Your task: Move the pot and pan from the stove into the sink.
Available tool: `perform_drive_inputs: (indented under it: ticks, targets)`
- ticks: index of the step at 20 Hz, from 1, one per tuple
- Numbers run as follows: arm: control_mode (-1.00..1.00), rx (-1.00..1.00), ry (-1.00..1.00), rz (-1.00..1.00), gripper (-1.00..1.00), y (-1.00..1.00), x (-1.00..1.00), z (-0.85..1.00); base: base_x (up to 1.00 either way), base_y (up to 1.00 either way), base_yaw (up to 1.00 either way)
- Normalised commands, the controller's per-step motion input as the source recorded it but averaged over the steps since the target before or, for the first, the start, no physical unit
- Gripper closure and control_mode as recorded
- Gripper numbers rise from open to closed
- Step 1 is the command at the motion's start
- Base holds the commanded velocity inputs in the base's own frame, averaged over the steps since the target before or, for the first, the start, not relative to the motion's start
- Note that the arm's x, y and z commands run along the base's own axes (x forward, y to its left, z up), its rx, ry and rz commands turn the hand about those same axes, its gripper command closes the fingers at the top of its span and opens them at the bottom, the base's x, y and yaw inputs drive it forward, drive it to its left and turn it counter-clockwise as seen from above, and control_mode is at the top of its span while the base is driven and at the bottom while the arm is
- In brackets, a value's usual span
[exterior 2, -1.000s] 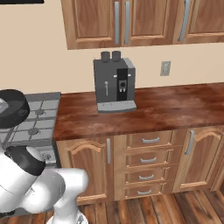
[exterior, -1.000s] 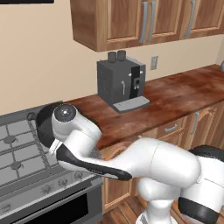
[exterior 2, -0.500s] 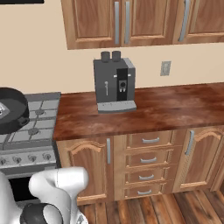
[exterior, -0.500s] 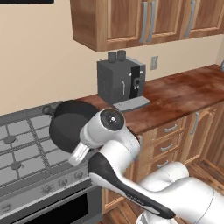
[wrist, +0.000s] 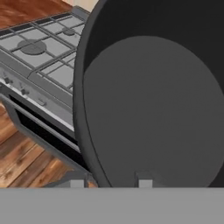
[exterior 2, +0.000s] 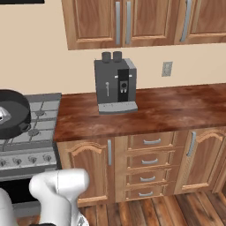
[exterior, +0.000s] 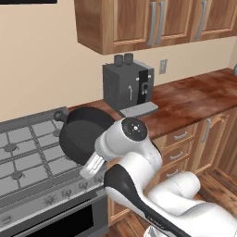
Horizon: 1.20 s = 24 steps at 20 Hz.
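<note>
Left base view: the pot (exterior: 83, 134) hangs tilted above the stove (exterior: 28, 157), at the end of the arm; a coffee machine (exterior: 127, 88) stands beyond.

Right base view: pot (exterior 2: 13, 112) over the stove (exterior 2: 37, 128) grates.

Hand view: the claw (wrist: 110, 180) is clamped on the pot (wrist: 153, 109) rim, one finger (wrist: 144, 179) inside, one outside; stove (wrist: 39, 57) lies beyond its tips.

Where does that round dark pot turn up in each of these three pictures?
Left base view: the pot sits left of centre, above the stove, beside the white arm.
Right base view: at the far left edge, over the stove.
Hand view: it fills the right side.
Shared landmark: the stove.
</note>
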Motion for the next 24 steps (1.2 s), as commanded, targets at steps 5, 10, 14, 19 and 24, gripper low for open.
perform_drive_inputs:
  ticks: [5,10,14,19,24]
  targets:
    - [1.00,0.00,0.00,0.00,1.00,0.00,0.00,0.00,-0.74,0.00,0.04]
    - [1.00,0.00,0.00,0.00,1.00,0.00,0.00,0.00,-0.46,0.04,0.32]
    - [1.00,0.00,0.00,0.00,1.00,0.00,0.00,0.00,-0.15,0.00,0.47]
    - [1.00,0.00,0.00,0.00,1.00,0.00,0.00,0.00,-0.07,0.00,0.50]
    - [1.00,0.00,0.00,0.00,1.00,0.00,0.00,0.00,-0.06,0.00,0.50]
